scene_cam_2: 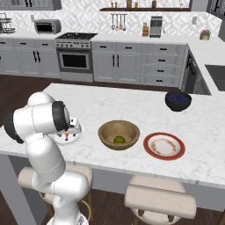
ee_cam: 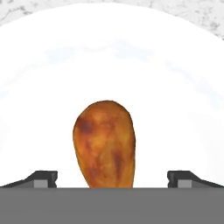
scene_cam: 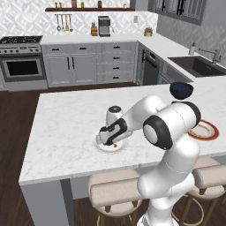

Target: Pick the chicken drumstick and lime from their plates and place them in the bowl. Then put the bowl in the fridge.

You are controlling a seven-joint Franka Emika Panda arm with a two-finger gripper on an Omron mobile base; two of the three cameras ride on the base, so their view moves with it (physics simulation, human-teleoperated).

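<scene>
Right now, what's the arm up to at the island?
The gripper is down over the white plate, jaws open on either side of the chicken drumstick, not closed on it yet. The lime already sits in the wooden bowl. The red-rimmed plate beside the bowl has nothing left on it. A dark bowl stands farther back on the counter.

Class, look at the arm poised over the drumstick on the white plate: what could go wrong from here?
1. The open end effector straddles the chicken drumstick; its rounded, tapering shape might squirt out as the jaws close.
2. Coming lower, the fingertips might press the white plate and shift it.
3. The wooden bowl already holds the lime; a careless drop could bounce out.
</scene>
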